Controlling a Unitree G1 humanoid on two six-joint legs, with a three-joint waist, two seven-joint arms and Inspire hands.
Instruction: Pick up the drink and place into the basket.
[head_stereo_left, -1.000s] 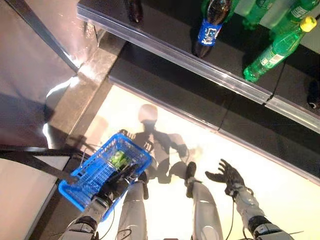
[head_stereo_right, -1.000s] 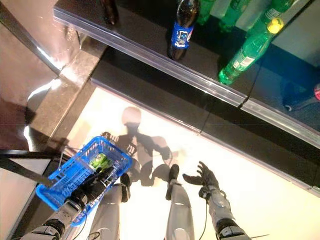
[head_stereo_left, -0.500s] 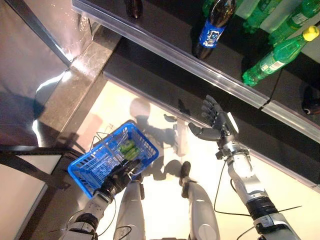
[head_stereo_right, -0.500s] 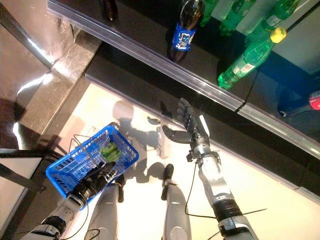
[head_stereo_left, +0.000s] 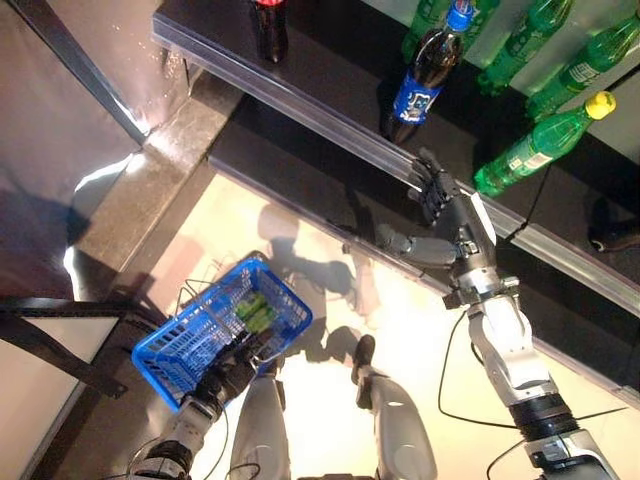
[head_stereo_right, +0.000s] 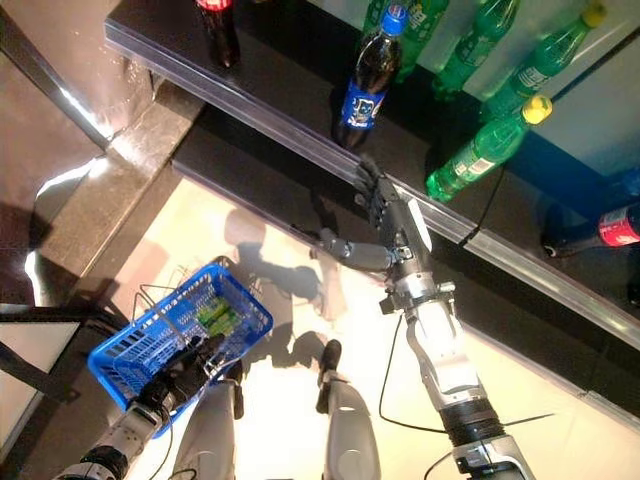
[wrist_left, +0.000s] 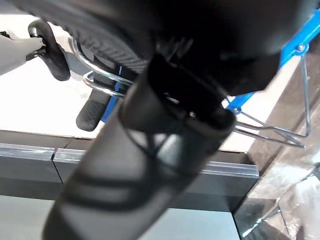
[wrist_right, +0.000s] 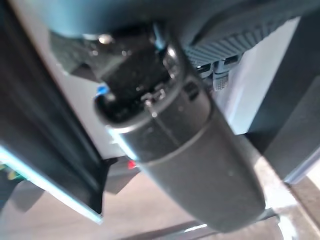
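The right robot hand (head_stereo_left: 447, 212) is raised to the front edge of the dark shelf (head_stereo_left: 330, 75), fingers (head_stereo_left: 432, 185) extended and spread, thumb out to the left; it is open and holds nothing. The fingertips sit at the clear rail along the shelf lip, below and just right of the dark cola bottle with a blue label and blue cap (head_stereo_left: 420, 80), which stands upright on the shelf; the hand is near that bottle but not touching it. To the right of it on the same shelf is a green bottle with a yellow cap (head_stereo_left: 535, 148), tilted in the view, and further green bottles (head_stereo_right: 470, 50) stand behind at the far side. A dark bottle with a red label (head_stereo_left: 268, 22) stands at the far left of the shelf. The left robot hand (head_stereo_left: 232, 365) is low on the near left, fingers curled round the wire handle of the blue basket (head_stereo_left: 180, 345), gripping it; the left wrist view shows the wire handle (wrist_left: 100, 80) passing under the fingers. A green item (head_stereo_left: 255, 305) lies inside the basket. The basket hangs over the pale floor (head_stereo_left: 300, 240), well apart from the shelf.
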